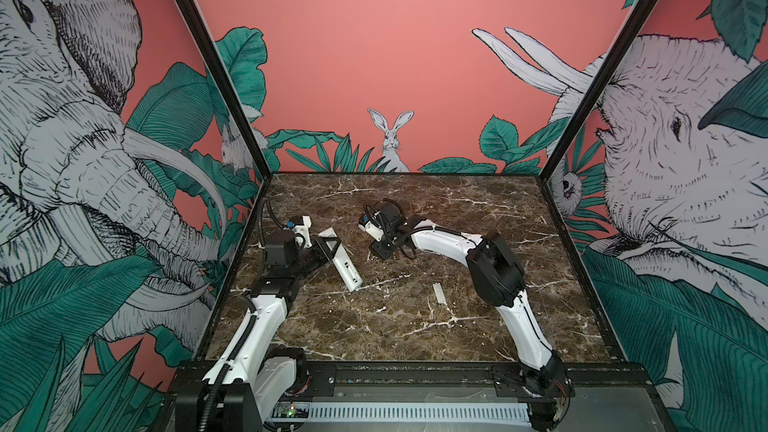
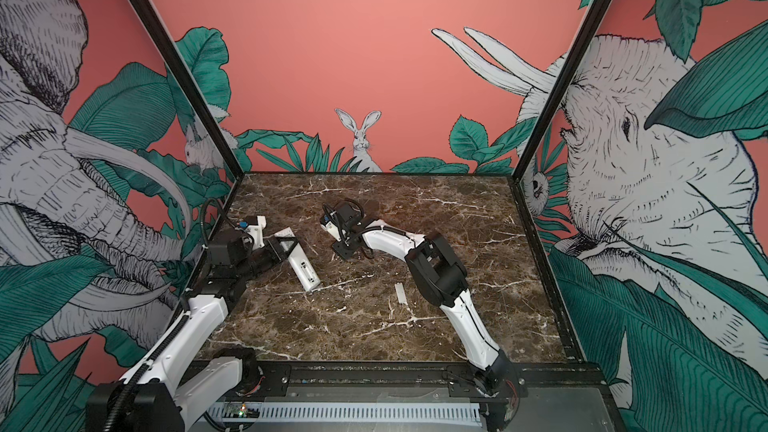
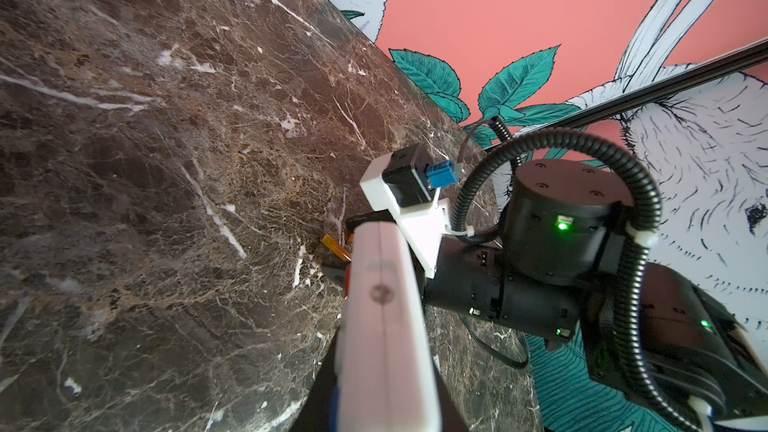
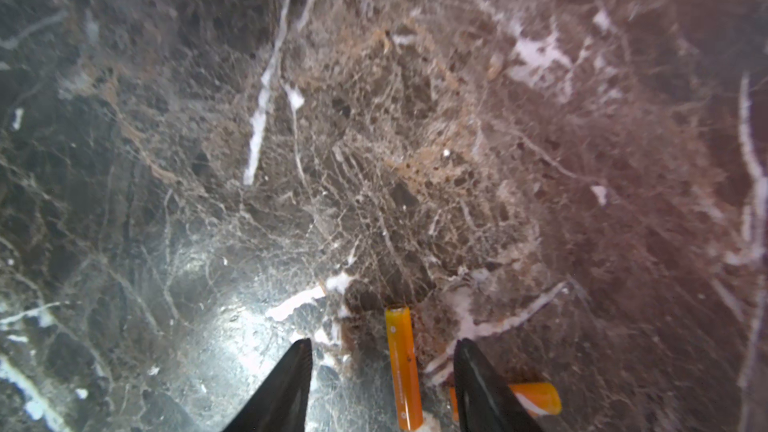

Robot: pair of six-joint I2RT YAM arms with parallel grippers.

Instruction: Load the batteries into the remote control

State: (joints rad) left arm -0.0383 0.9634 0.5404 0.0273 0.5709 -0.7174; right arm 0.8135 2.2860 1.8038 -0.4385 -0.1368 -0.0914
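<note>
Dark brown white-veined marble worktop [image 1: 415, 326], boxed by salmon-pink walls [image 1: 374, 56] printed with green leaves [image 1: 241, 60], a rabbit [image 1: 390, 139] at the back, an elephant on the left, a rhinoceros on the right, black frame posts [image 1: 216, 76] rising from the far corners.

Both top views: high, front, looking down at tabletop [image 1: 374, 326]; wrist views close.

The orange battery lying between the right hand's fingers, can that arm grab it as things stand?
Probably yes: the right hand is open astride that battery, with nothing between them; the other battery lies outside one finger.
</note>
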